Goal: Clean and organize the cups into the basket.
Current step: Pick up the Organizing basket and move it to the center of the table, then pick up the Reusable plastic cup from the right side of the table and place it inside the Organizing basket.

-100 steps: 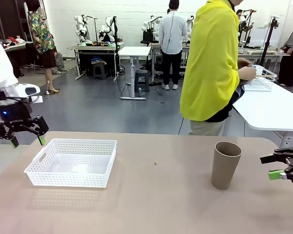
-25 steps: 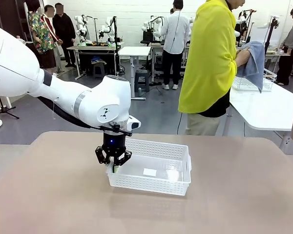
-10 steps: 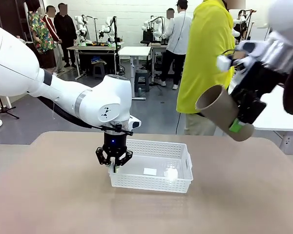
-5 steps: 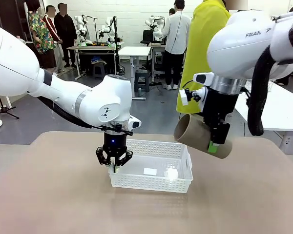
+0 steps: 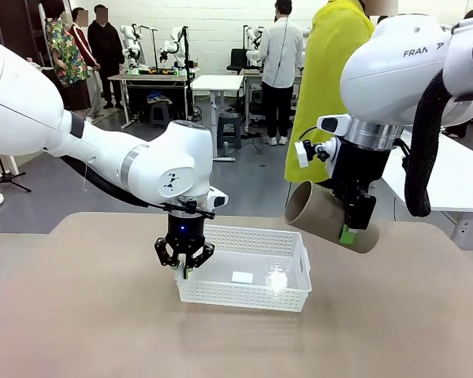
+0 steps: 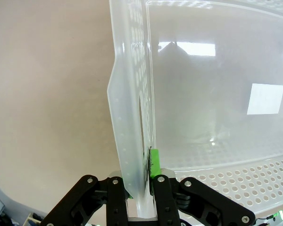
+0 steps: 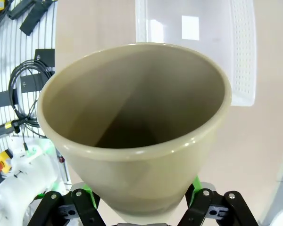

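The tan table [image 5: 79,331] lies under everything, and the white mesh basket [image 5: 244,293] sits on it about mid-way across; I place the rest from that basket.

My left arm [image 5: 102,153] sweeps in low from the basket's left side. My right arm [image 5: 394,71] hangs high above its right end. A person in a yellow top [image 5: 327,79] stands beyond the basket's far side, well back from the table edge.

The basket itself is flat on the table and has no cup in it. A small white label [image 5: 240,277] lies on its floor, and there is a bright glare spot to the label's right.

The brown cup [image 5: 331,216] is in the air above and just right of the basket's right end. It is tipped on its side with its open mouth slanting up and to the left. It looks clear of the rim, though from the front I can't be sure.

My right pincer [image 5: 351,228] is clamped across the cup's narrow base end, with green pads on either flank.

My left pincer [image 5: 183,268] is pinched tight on the basket's left end wall. One finger [image 6: 155,162] is inside and the other is outside.
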`<state>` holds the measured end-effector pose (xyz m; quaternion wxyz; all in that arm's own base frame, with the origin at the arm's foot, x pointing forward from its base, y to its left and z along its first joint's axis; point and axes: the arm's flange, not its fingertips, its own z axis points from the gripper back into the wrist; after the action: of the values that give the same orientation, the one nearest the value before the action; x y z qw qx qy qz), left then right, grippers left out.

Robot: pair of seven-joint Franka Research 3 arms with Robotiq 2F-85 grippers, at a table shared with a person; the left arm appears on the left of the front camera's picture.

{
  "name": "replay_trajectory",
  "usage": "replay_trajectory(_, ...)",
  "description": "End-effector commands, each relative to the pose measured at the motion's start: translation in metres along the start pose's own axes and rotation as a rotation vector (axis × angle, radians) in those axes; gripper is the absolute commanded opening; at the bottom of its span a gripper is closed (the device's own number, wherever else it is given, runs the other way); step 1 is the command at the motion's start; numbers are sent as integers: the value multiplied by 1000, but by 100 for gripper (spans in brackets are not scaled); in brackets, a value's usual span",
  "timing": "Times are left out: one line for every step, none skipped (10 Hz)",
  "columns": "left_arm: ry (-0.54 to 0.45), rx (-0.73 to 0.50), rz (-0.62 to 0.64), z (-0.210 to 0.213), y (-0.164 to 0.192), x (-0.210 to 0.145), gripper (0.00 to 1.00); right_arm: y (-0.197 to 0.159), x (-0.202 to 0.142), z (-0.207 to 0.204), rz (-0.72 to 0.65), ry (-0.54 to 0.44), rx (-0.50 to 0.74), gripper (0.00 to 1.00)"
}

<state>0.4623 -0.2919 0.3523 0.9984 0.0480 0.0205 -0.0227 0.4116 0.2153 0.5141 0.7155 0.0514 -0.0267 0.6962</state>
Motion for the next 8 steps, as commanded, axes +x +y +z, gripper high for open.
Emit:
replay_trajectory(-9,6,-16,-1,0,1,3,4,1,1,1,15,-3,82)
replay_trajectory(-9,6,-16,-1,0,1,3,0,0,0,0,0,0,82)
replay_trajectory(-9,6,-16,-1,0,1,3,-4,25,-7,57,19,-36,82)
replay_trajectory(-9,6,-16,-1,0,1,3,-12,52,-18,109,37,-75,82)
replay_trajectory(-9,6,-16,-1,0,1,3,-19,68,-28,149,14,-111,82)
replay_trajectory(-9,6,-16,-1,0,1,3,-24,80,-38,171,4,-112,82)
replay_trajectory(-9,6,-16,-1,0,1,3,-30,88,-47,180,1,-108,82)
replay_trajectory(-9,6,-16,-1,0,1,3,-37,91,-55,172,-10,-101,82)
